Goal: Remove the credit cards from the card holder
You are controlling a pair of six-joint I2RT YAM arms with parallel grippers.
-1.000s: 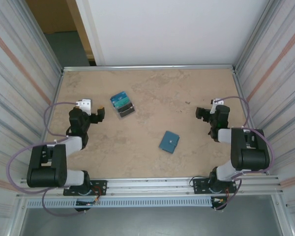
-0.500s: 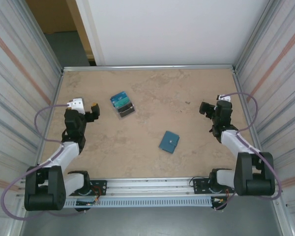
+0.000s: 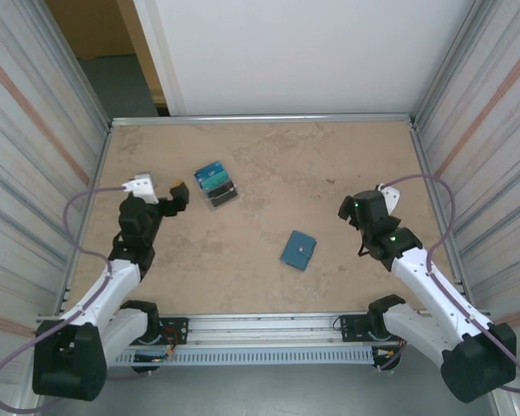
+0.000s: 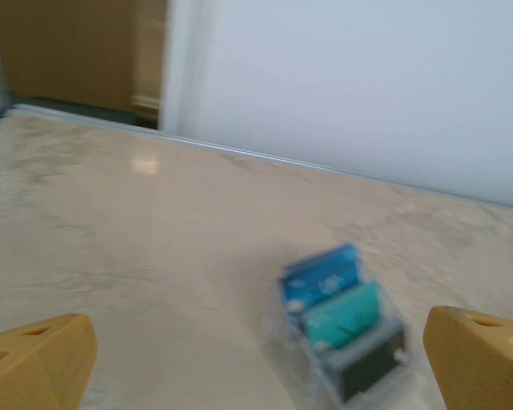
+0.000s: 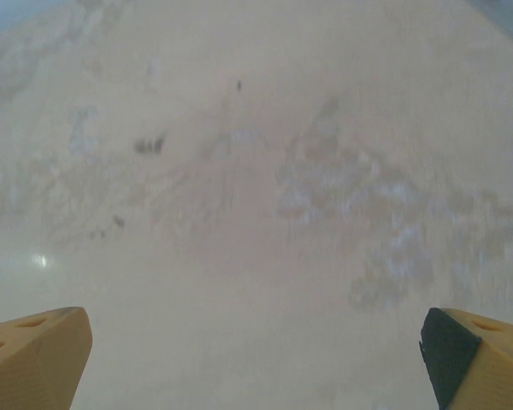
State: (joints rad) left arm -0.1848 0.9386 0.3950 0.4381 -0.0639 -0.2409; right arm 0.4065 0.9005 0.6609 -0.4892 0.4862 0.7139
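Note:
The card holder, a small teal-blue square wallet with a pale snap dot, lies closed on the table a little right of centre. No cards show in it. My left gripper hovers at the left of the table, far from the wallet. In the left wrist view the left gripper is open, its yellow fingertips wide apart. My right gripper hangs up and to the right of the wallet. In the right wrist view the right gripper is open over bare table.
A small clear box holding blue, teal-green and black cards lies just right of the left gripper, and blurred ahead of the left fingers. Metal rails edge the tan tabletop. Striped walls stand on both sides.
Both arms have reached out from their folded poses. The left gripper has risen beside the clear box. The right gripper has swung left and nearer, towards the wallet.

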